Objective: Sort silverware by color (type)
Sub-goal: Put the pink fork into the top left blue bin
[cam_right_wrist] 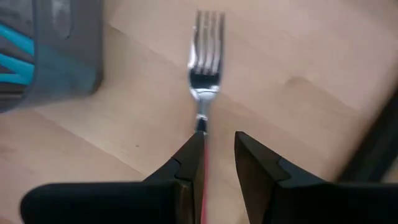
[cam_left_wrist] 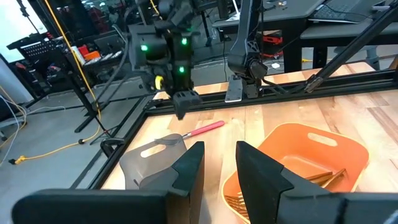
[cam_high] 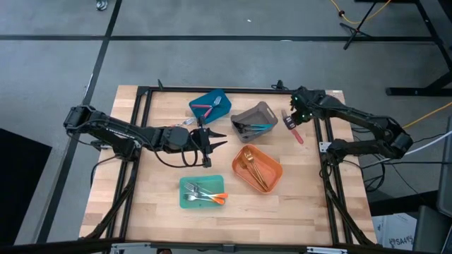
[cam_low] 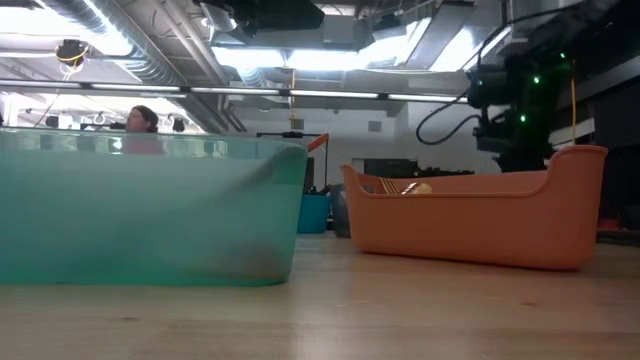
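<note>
A pink-handled fork (cam_high: 297,132) lies flat on the wood by the table's far right, its silver tines (cam_right_wrist: 205,43) pointing at the table's back edge. My right gripper (cam_right_wrist: 219,155) is open and hovers just over the handle (cam_right_wrist: 203,168), which runs beside one finger; touch cannot be told. My left gripper (cam_high: 217,137) is open and empty at mid-table, facing the orange bin (cam_left_wrist: 311,155). The left wrist view shows the right gripper (cam_left_wrist: 182,109) above the fork (cam_left_wrist: 202,129).
Four bins hold sorted pieces: blue (cam_high: 210,106) with pink-handled ones, grey with blue-handled ones, orange (cam_high: 258,168) with gold ones, teal (cam_high: 201,192) with orange-handled forks. A black frame rail (cam_high: 212,89) lines the table's edges. Bare wood lies near the front right.
</note>
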